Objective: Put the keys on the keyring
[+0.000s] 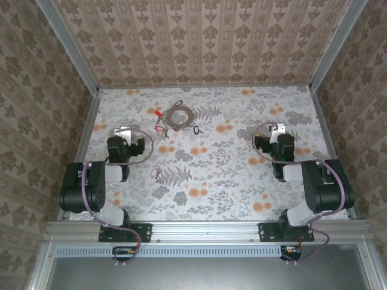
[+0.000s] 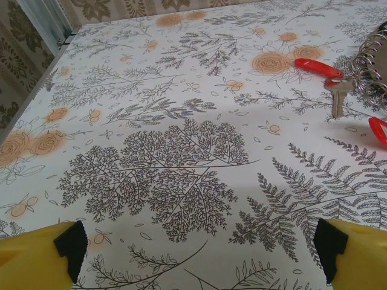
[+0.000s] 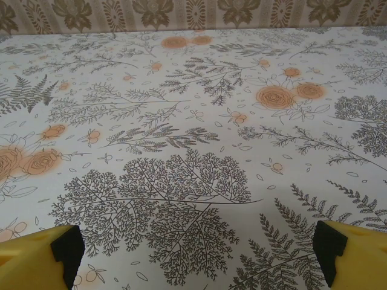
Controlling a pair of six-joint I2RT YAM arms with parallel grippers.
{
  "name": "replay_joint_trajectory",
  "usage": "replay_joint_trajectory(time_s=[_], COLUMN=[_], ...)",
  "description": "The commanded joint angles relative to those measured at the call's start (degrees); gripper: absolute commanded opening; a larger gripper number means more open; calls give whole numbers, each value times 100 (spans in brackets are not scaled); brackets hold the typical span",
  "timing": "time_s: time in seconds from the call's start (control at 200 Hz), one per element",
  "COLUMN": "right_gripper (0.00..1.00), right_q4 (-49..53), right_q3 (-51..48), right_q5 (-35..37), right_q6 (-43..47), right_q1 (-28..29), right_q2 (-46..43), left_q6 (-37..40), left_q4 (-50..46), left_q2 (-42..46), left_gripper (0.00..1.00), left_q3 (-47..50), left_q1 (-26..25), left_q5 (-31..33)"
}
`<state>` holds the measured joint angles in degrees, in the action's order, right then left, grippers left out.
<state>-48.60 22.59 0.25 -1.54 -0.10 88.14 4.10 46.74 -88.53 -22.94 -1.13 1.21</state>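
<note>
The keyring (image 1: 180, 116), a flat dull grey ring with a wide hole, lies on the floral table towards the back centre. Tiny keys lie loose around it: a red-headed one (image 1: 157, 113) to its left, another red one (image 1: 160, 127) at its lower left, and a black-headed one (image 1: 195, 129) at its lower right. In the left wrist view the keyring's edge (image 2: 372, 66) shows at far right, with a red tag (image 2: 318, 67), a metal key (image 2: 336, 96) and a second red tag (image 2: 379, 128). My left gripper (image 2: 201, 260) is open over bare table, short and left of the keys. My right gripper (image 3: 198, 260) is open, holding nothing.
Aluminium frame posts and patterned walls close in the table (image 1: 211, 175) on the left, right and back. The left arm (image 1: 124, 132) and right arm (image 1: 276, 129) sit folded near their bases, with free table between them.
</note>
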Motion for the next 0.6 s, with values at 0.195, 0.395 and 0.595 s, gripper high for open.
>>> replay_joint_trajectory(time_s=[0.195, 0.395, 0.595], right_gripper=[100, 100, 100], right_q4=[-27, -27, -27], right_q3=[84, 79, 83], right_q5=[176, 169, 159], right_q6=[13, 2, 5], right_q1=[80, 75, 71], right_q2=[-58, -55, -58], left_q6=[-67, -76, -100], left_q4=[142, 142, 142], left_q2=[65, 66, 64], left_gripper=[100, 100, 100], left_q3=[-53, -53, -61], left_q1=[-5, -9, 5], left_q5=[-69, -69, -95])
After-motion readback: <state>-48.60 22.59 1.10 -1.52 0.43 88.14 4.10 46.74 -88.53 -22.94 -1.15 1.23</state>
